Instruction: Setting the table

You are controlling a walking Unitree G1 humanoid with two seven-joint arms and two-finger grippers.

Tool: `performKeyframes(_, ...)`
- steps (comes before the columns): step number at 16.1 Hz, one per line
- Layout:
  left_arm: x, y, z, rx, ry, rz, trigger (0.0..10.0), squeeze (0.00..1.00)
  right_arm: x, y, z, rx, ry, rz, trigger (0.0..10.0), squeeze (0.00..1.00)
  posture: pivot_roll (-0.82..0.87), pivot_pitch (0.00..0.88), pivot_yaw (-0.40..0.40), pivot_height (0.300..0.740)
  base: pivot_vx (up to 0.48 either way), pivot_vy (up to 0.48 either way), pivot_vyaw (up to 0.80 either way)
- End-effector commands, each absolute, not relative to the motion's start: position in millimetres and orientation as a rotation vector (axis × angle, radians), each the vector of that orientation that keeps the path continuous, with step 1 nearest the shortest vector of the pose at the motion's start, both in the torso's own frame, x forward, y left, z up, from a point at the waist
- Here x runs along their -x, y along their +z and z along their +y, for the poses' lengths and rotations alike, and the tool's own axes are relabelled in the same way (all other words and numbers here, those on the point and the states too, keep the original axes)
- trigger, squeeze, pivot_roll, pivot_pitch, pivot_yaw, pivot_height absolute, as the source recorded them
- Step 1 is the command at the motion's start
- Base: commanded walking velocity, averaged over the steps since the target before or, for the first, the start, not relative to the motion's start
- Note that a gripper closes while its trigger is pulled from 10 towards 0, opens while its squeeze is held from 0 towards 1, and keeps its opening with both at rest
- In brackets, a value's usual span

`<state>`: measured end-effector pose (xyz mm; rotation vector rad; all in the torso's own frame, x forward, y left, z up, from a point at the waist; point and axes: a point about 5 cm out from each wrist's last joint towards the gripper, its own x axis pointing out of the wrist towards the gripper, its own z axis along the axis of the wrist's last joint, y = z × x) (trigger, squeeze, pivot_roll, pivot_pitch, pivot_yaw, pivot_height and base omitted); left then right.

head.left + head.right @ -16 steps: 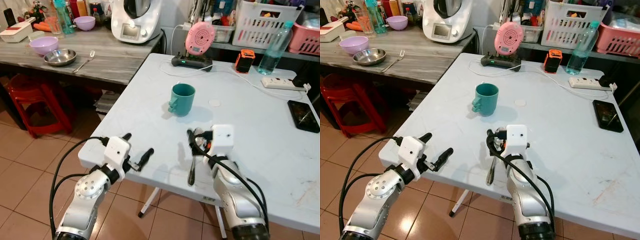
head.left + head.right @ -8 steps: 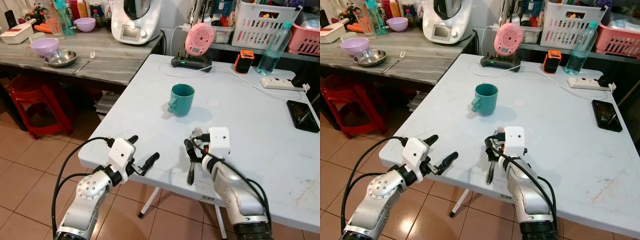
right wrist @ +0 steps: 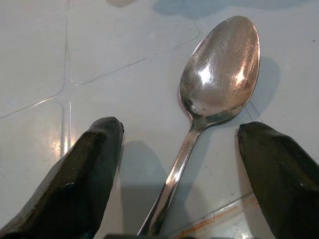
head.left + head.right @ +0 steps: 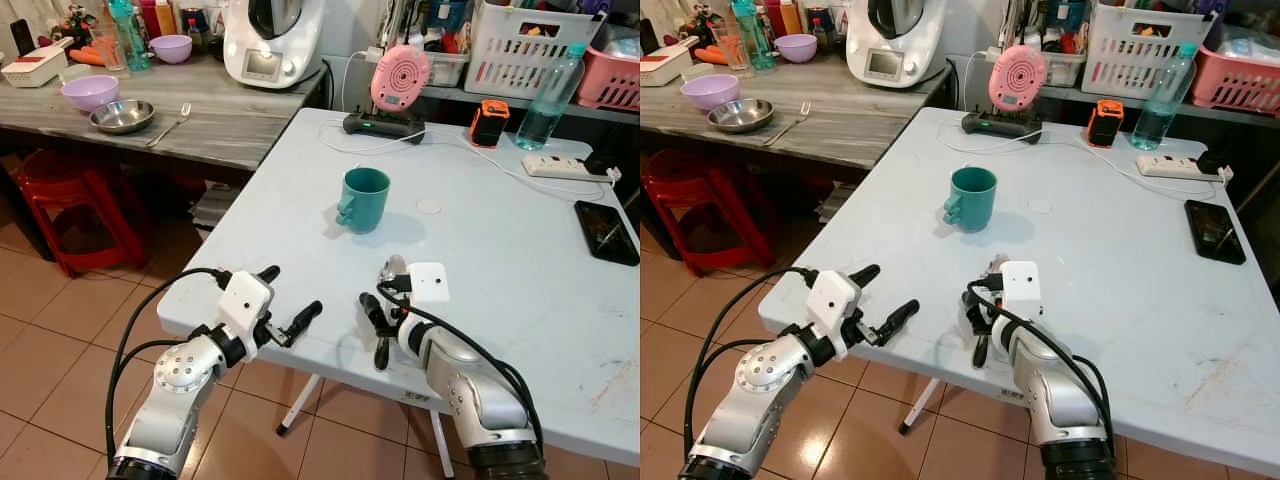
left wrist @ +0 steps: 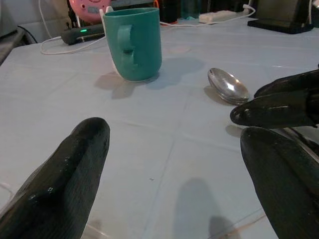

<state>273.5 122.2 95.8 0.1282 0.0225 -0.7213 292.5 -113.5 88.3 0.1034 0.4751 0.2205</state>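
The white desk point(image 4: 520, 250) is carrying a teal mug point(image 4: 362, 199) near its middle and, closer to the robot's edge, a metal spoon point(image 3: 214, 94) that is lying flat on the surface.

The right gripper point(image 4: 375, 318) is hanging directly over the spoon, its jaws released and grasping nothing, with 1 black finger on either side of the handle. In the right wrist view the spoon's long axis is running straight out between the 2 fingers point(image 3: 84, 174), bowl end pointing away toward the mug and handle end passing back under the wrist. So the jaws are already standing across the handle, and closing them should pinch it crosswise rather than along its length.

The left gripper point(image 4: 283, 305) is hovering at the desk's near edge, just beside the right one, jaws likewise spread and empty, aimed toward the mug and the spoon's bowl. The right arm is plainly the nearer of the 2, so the pick-up looks to be its job.
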Motion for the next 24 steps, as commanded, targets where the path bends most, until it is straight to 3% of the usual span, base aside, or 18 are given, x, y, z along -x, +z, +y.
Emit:
performKeyframes(1,-273,100,119,-0.119,-0.761,0.004,10.0,0.00,-293,82,-113,-0.100,0.228,0.509,0.0,0.00,-0.03,0.000,-0.016,0.740,0.000,0.000,0.00)
performKeyframes(6,-266,103,114,-0.081,-0.862,-0.003,10.0,0.00,-299,77,-115,-0.049,0.221,0.516,0.0,0.00,-0.03,0.000,-0.013,0.740,0.000,0.000,0.00)
performKeyframes(16,-260,98,118,-0.148,-0.962,0.039,10.0,0.00,-309,68,-159,0.082,0.143,0.497,0.0,0.00,-0.03,0.000,-0.001,0.740,0.000,0.000,0.00)
performKeyframes(24,-264,102,120,-0.177,-0.947,0.021,10.0,0.00,-319,79,-151,0.061,0.165,0.396,0.0,0.00,-0.03,0.000,0.010,0.740,0.000,0.000,0.00)
